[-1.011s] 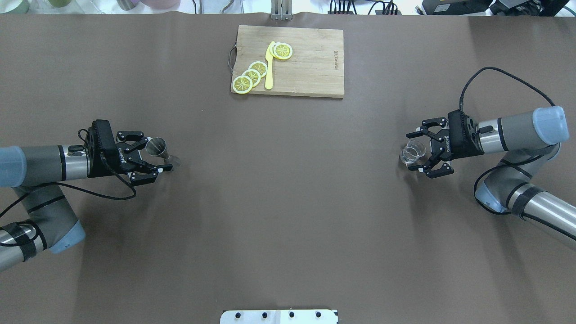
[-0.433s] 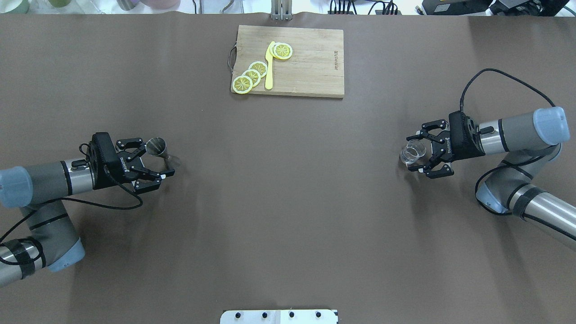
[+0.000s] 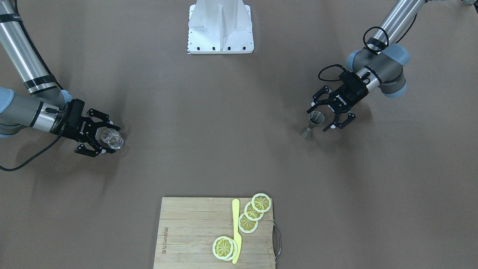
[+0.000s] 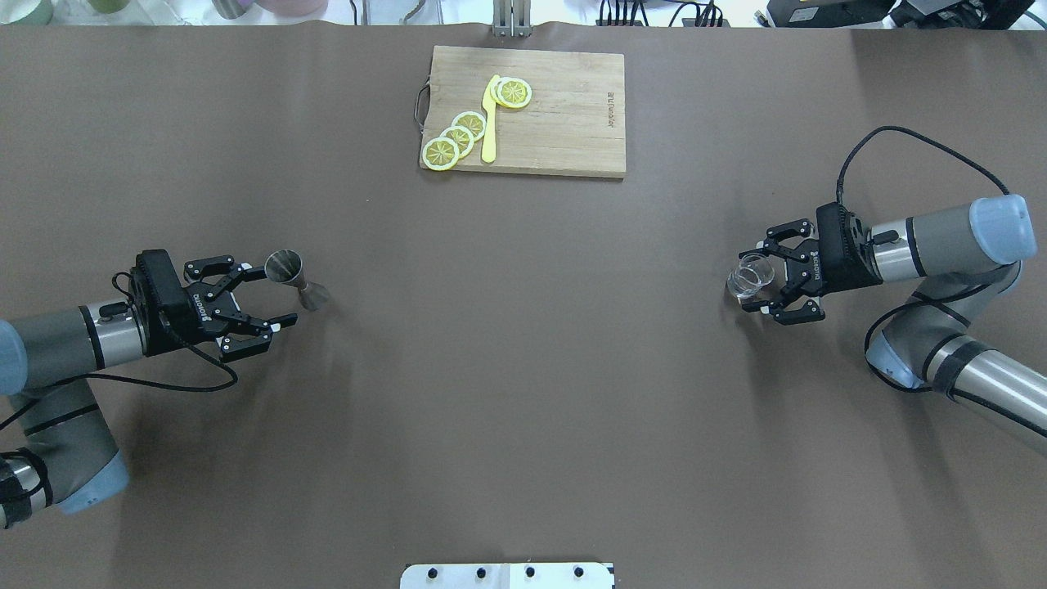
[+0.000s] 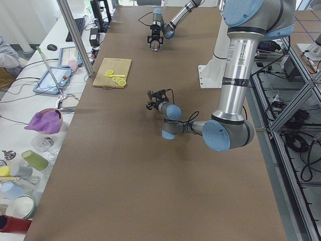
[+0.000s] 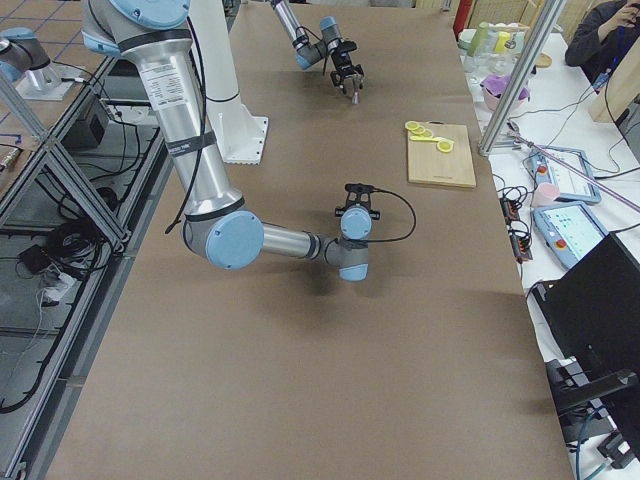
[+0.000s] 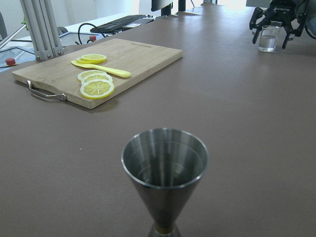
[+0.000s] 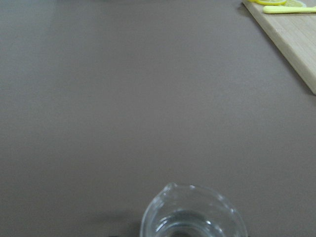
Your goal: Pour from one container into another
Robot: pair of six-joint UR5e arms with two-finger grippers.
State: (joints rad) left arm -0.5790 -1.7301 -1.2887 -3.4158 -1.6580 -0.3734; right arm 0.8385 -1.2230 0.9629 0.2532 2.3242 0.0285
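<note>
**A:** What takes up most of the scene?

**B:** A wide brown surface (image 4: 523,368), seen from above. Two grey robot arms lie low over it: the left arm (image 4: 57,348) comes in from the left edge and the right arm (image 4: 941,237) from the right edge.

**A:** And between them?

**B:** A wooden cutting board (image 4: 564,123) sits at the far middle edge, well apart from both arms. It has a metal handle on its left end.

**A:** How do the hands stand?

**B:** The left fingers (image 4: 214,264) are black and spread wide, with nothing between them. The right fingers (image 4: 789,228) are spread too, one on each side of a glass (in the distant shot from the other wrist they seem to stand just clear of its walls).

**A:** Where are the two containers?

**B:** A metal cup (image 4: 288,272), cone-shaped on a narrow stem, stands upright on the surface just beyond the left fingertips, untouched. The glass (image 4: 751,275) is small and clear. It stands upright at the right side, between the right fingers, with a little clear liquid at the bottom. The two are far apart, at opposite ends.

**A:** Anything smaller?

**B:** On the left half of the board a yellow knife (image 4: 489,123) lies front to back. Lemon slices (image 4: 456,139) overlap in a row beside it, with more at its far tip.
</note>
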